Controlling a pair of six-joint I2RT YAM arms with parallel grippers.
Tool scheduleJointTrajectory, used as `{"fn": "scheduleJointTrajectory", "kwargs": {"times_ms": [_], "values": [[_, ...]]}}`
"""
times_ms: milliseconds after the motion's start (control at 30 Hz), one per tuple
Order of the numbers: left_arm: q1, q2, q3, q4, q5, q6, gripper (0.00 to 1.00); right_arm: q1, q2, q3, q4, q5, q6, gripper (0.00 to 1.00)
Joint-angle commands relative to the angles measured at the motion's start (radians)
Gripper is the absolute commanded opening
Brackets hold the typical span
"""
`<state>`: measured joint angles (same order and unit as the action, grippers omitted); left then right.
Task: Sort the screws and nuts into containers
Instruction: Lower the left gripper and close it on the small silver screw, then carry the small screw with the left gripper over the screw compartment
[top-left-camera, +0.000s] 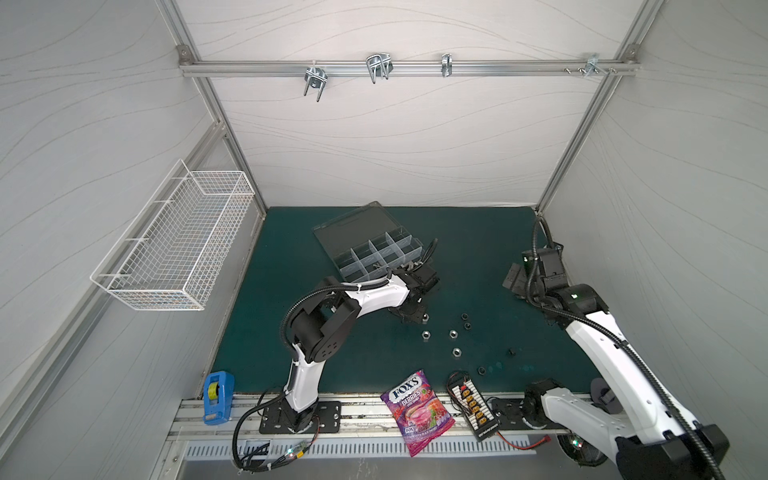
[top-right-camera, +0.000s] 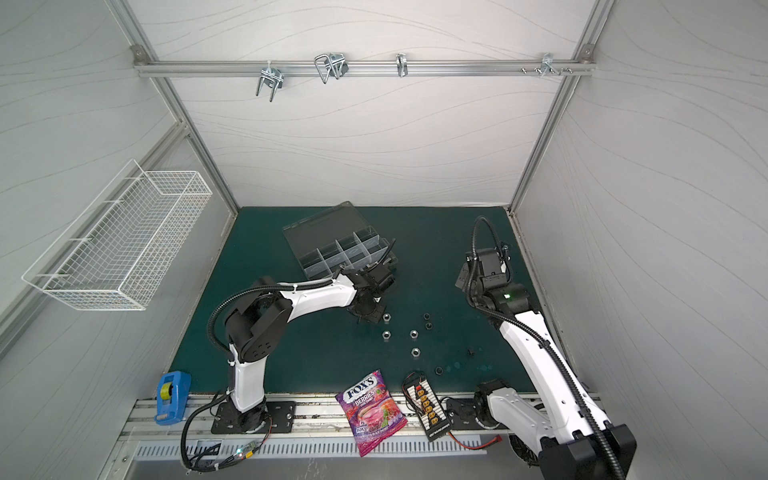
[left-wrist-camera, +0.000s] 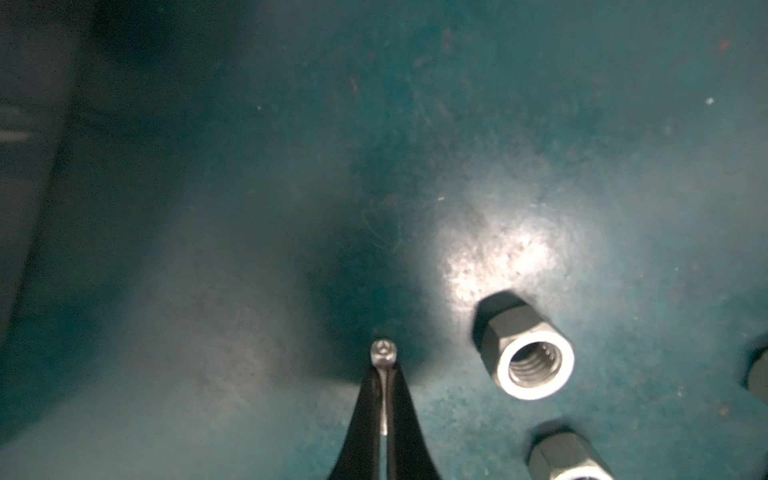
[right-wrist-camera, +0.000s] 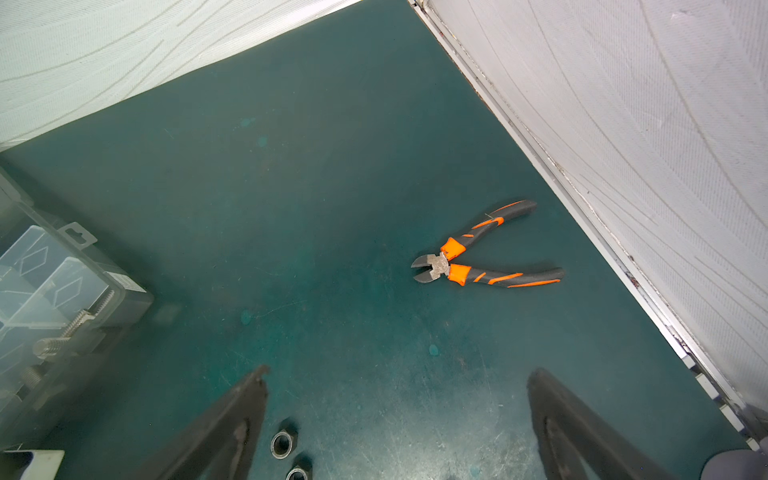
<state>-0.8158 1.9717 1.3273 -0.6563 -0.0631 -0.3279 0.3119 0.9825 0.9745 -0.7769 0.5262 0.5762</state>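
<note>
We see a candy bag (top-left-camera: 417, 411) and a connector board (top-left-camera: 473, 405) overhanging the front edge of the surface (top-left-camera: 374, 365), a tape dispenser (top-left-camera: 218, 397) outside its front-left corner, a wall-mounted wire basket (top-left-camera: 178, 241), and pliers (right-wrist-camera: 478, 257) near a side edge.

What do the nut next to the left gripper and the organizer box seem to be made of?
Silver nut: metal, probably steel; it has a shiny bright rim, duller grey flanks and cut threads visible inside.
Organizer box: translucent smoky-grey plastic with a smooth finish; the threaded bolts inside show through its wall.
</note>
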Motion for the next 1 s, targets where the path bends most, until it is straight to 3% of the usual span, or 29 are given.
{"fn": "scheduleJointTrajectory", "kwargs": {"times_ms": [0, 600, 967], "values": [[0.009, -0.014, -0.008, -0.029, -0.013, 0.016, 0.00, -0.006, -0.015, 0.000, -0.005, 0.017, 0.008, 0.99], [0.042, -0.158, 0.065, -0.030, -0.063, 0.056, 0.00, -0.005, -0.012, -0.003, -0.007, 0.012, 0.010, 0.99], [0.170, -0.164, 0.132, -0.038, -0.090, 0.100, 0.00, -0.007, -0.010, -0.005, -0.007, 0.003, 0.007, 0.99]]}}
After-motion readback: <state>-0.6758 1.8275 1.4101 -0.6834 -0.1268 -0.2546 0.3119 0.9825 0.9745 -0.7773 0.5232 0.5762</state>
